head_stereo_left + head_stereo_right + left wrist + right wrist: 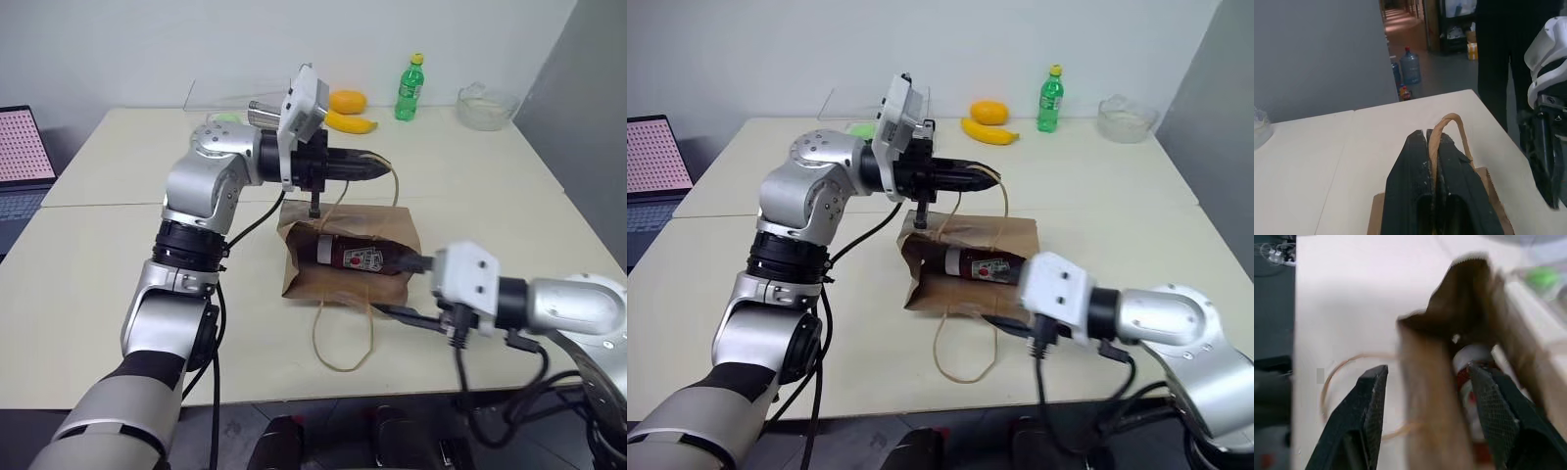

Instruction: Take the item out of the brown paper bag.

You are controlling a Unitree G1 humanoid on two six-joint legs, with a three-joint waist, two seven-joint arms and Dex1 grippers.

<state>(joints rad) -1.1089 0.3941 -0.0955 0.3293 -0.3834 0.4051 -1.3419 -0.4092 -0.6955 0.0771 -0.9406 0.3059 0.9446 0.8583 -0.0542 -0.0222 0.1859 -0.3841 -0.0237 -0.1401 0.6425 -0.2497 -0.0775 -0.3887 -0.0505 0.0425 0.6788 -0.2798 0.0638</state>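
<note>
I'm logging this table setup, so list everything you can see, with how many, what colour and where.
brown paper bag: one, brown, lying mid-table, mouth toward the right gripper.
ketchup bottle: one, red, white cap, lying inside the bag.
loop handles: two, tan; one on the table, one pinched by the left gripper.
soda bottle: one, green, far edge.
banana: one, yellow, far edge.
orange fruit: one, behind the banana.
bowl: one, clear, far right corner.
laptop: one, left side.
left gripper: shut, above the bag.
right gripper: open at the bag's mouth.
</note>
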